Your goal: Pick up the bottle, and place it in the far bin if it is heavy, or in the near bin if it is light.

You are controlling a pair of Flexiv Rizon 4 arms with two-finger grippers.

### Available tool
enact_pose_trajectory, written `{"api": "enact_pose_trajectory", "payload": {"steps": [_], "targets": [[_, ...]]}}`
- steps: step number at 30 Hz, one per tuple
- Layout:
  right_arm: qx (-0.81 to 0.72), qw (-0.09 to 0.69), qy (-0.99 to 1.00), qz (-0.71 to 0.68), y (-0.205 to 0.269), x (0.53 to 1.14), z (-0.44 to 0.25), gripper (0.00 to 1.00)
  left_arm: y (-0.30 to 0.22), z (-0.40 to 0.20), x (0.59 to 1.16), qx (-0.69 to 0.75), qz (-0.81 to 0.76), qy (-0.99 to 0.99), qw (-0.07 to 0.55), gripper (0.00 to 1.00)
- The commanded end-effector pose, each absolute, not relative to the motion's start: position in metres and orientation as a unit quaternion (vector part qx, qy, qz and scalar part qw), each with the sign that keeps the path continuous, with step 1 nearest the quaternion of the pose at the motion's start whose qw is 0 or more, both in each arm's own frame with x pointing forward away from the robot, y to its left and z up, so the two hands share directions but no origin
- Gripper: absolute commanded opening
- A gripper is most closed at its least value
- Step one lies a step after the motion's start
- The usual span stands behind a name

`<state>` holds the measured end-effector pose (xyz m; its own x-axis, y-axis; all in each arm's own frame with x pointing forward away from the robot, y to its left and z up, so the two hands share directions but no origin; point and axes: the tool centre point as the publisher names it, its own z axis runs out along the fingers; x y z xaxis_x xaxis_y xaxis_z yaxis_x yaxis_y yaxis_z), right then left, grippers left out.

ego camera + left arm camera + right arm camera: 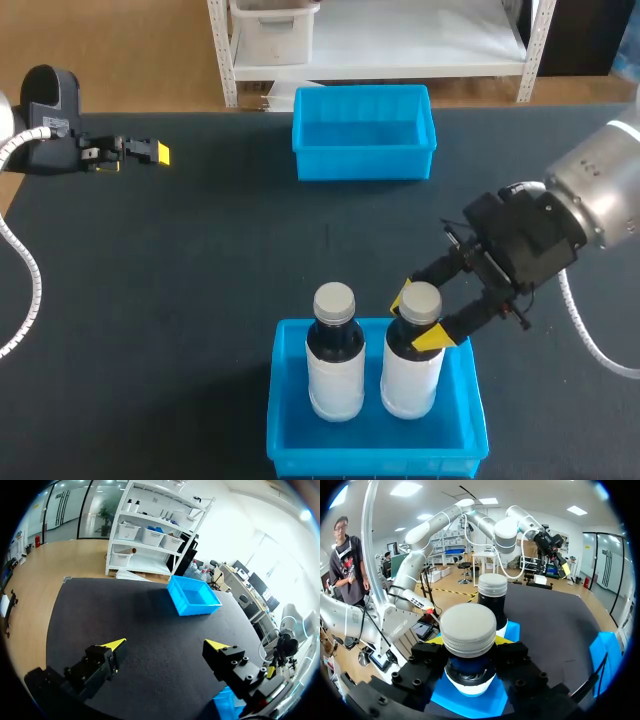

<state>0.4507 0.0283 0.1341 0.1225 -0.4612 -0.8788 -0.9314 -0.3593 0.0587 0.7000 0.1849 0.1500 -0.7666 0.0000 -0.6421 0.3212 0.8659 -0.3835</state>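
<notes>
Two white bottles with grey caps stand upright side by side in the near blue bin (375, 462). My right gripper (416, 320) is opening around the neck of the right bottle (410, 385), one yellow tip on each side just under its cap. In the right wrist view that bottle (468, 628) fills the gap between the fingers of my right gripper (470, 641), and the other bottle (492, 592) stands just ahead of it. The left bottle (335, 350) is untouched. My left gripper (158, 152) is open and holds nothing at the far left of the table.
The far blue bin (365, 165) sits at the back middle of the dark mat with nothing in it. It lies ahead of my left gripper (165, 645) as the far bin (194, 596) in the left wrist view. Bare mat separates the two bins.
</notes>
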Motion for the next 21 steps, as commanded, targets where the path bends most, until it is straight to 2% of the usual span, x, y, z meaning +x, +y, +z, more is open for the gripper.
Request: {"api": "enact_pose_trajectory", "payload": {"steps": [1, 2, 3, 12, 21], "targets": [[-0.701, 0.267, 0.495, 0.439, 0.03, 0.453, 0.132, 0.66, 0.185, 0.15, 0.7, 0.088, -0.243, 0.908, 0.33, 1.0], [-0.701, 0.267, 0.494, 0.44, 0.03, 0.452, 0.132, 0.81, 0.185, 0.15, 0.7, 0.088, -0.243, 0.908, 0.33, 1.0], [-0.702, 0.266, 0.493, 0.44, 0.03, 0.452, 0.132, 1.0, 0.185, 0.15, 0.7, 0.088, -0.243, 0.908, 0.33, 1.0], [-0.704, 0.259, 0.502, 0.431, 0.023, 0.455, 0.137, 1.0, 0.185, 0.15, 0.7, 0.088, -0.243, 0.908, 0.33, 1.0], [-0.691, 0.266, 0.541, 0.399, -0.02, 0.472, 0.145, 1.0, 0.185, 0.15, 0.7, 0.088, -0.243, 0.908, 0.33, 1.0]]}}
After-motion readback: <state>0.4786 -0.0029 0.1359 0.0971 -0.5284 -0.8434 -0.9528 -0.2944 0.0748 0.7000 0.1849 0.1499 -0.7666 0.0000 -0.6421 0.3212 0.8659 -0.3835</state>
